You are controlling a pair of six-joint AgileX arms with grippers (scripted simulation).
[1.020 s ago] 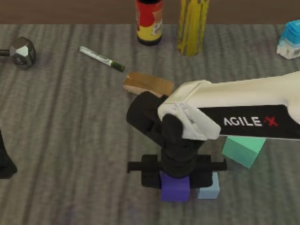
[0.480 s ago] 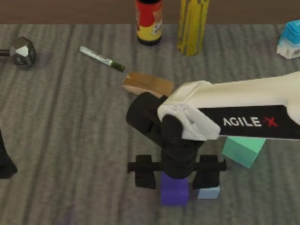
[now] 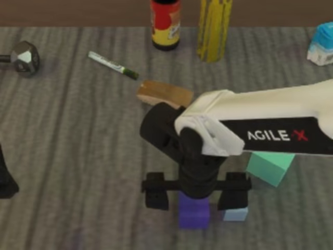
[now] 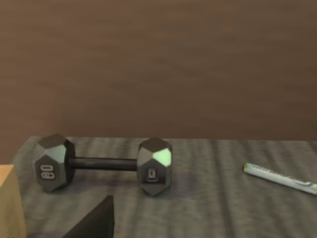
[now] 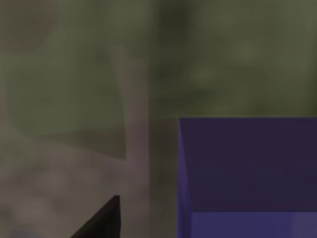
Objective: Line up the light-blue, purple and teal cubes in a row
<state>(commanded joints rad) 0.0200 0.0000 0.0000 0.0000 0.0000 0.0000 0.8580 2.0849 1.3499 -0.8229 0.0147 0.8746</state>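
The purple cube rests on the table near the front edge, directly under my right gripper, which is open. Its black fingers stand wide on either side of the cube without touching it. The right wrist view shows the purple cube close up, apart from one dark fingertip. The small light-blue cube sits just right of the purple one, partly under the right finger. Behind and to the right, the teal cube lies partly hidden by the arm. My left gripper is parked at the left edge.
At the back stand a red-labelled bottle and a yellow can. A marker, a dumbbell, a wooden block and a blue-and-white carton also lie on the table.
My right gripper's fingers have spread apart and let go of the purple cube, which stays on the table. The left arm has not moved.
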